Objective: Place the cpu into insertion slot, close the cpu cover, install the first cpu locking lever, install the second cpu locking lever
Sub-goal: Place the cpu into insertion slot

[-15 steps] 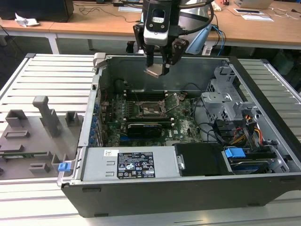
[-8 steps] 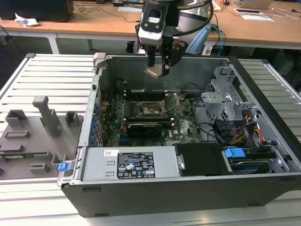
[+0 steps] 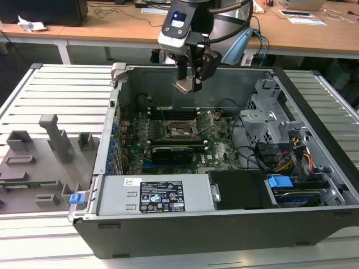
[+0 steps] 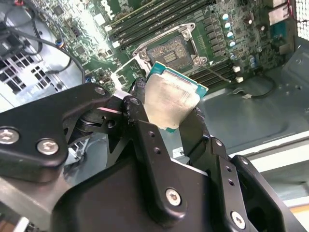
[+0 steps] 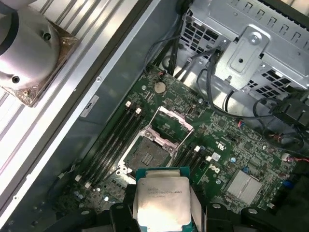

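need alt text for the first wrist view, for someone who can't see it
The hand grips the cpu by its edges, held clear of the open, empty slot on a green motherboard inside a computer case. The cover stands flipped up at the slot's far edge, and a metal drive cage sits beside the board.

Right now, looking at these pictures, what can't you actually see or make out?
- The cpu: its contact side faces away in both wrist views; the first wrist view's edge cuts off one end.
- The insertion slot: pins too small in every view; the cpu covers one corner in the first wrist view.
- The gripper, shut on the cpu: its fingers hide part of the chip in the exterior view.
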